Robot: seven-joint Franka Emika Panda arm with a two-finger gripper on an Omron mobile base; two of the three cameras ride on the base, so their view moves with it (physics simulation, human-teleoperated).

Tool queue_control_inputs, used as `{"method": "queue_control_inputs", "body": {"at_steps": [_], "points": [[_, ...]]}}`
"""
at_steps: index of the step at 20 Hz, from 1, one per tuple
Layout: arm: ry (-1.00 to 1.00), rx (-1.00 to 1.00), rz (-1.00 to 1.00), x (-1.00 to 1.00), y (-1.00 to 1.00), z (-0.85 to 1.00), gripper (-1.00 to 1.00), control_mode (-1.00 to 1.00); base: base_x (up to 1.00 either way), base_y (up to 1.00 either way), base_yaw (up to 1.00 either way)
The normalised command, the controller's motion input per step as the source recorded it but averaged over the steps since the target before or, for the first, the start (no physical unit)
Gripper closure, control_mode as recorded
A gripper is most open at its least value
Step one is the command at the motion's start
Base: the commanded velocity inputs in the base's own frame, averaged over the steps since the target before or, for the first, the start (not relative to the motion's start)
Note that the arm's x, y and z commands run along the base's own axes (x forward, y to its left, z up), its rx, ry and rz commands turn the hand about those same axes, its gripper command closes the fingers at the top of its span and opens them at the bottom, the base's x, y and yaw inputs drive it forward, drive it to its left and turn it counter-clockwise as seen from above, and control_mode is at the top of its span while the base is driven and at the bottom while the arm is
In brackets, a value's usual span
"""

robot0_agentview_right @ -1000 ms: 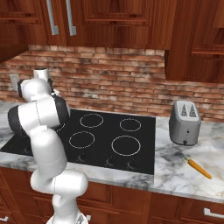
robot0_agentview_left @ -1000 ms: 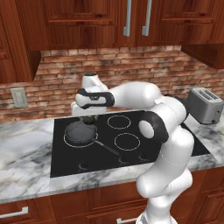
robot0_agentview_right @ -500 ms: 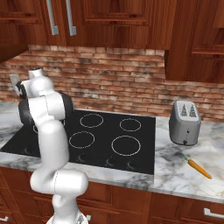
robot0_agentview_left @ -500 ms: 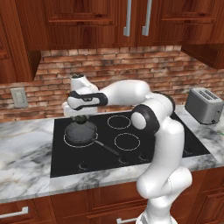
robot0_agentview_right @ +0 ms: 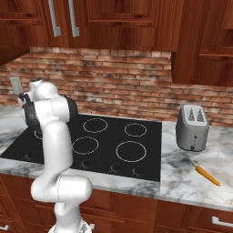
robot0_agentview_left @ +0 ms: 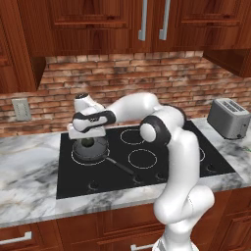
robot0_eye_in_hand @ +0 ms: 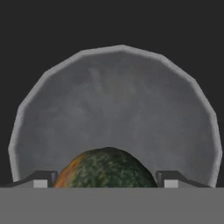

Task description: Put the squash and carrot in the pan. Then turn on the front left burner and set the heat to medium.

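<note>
Arm reaches to the cooktop's [robot0_agentview_left: 147,171] 9 o'clock side, hand poised over the pan [robot0_agentview_left: 89,150], which sits on the front left burner [robot0_agentview_left: 74,158]. Pan handle [robot0_agentview_left: 120,167] runs out toward 4 o'clock across the black glass. In the hand view the pan's grey bowl [robot0_eye_in_hand: 116,109] lies straight below, and the squash [robot0_eye_in_hand: 107,169] appears at 6 o'clock, dark green with an orange patch on one flank, sitting between the two fingers [robot0_eye_in_hand: 37,180]. Fingers stand wide apart, one on each side of the squash; whether their pads touch it cannot be told, as the tips are cut off at the view's lower edge. In the left base view the squash [robot0_agentview_left: 88,142] shows as a small dark lump just under the hand, above the pan bowl; contact with the pan floor cannot be told. Carrot [robot0_agentview_right: 207,174] lies on the marble bench [robot0_agentview_right: 182,179] at the far 3 o'clock side of the cooktop, well apart from the pan, near the toaster [robot0_agentview_right: 192,127] and toward the bench's front edge. The other rings on the glass carry nothing. Brick wall and wood cabinets stand behind, at 12 o'clock.
</note>
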Motion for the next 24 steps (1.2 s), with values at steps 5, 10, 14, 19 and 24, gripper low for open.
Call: {"method": "queue_control_inputs", "body": {"at_steps": [5,10,14,19,24], "points": [[0.00,0.00,-0.09,0.00,0.00,-0.44,1.00,-1.00,0.00,0.00,0.00],[0.00,0.00,-0.08,0.00,0.00,-0.32,1.00,-1.00,0.00,0.00,0.00],[0.00,0.00,-0.04,0.00,-0.02,-0.02,1.00,-1.00,0.00,0.00,0.00],[0.00,0.00,0.00,0.00,0.00,0.00,-1.00,-1.00,0.00,0.00,0.00],[0.00,0.00,0.00,0.00,0.00,0.00,-1.00,-1.00,0.00,0.00,0.00]]}}
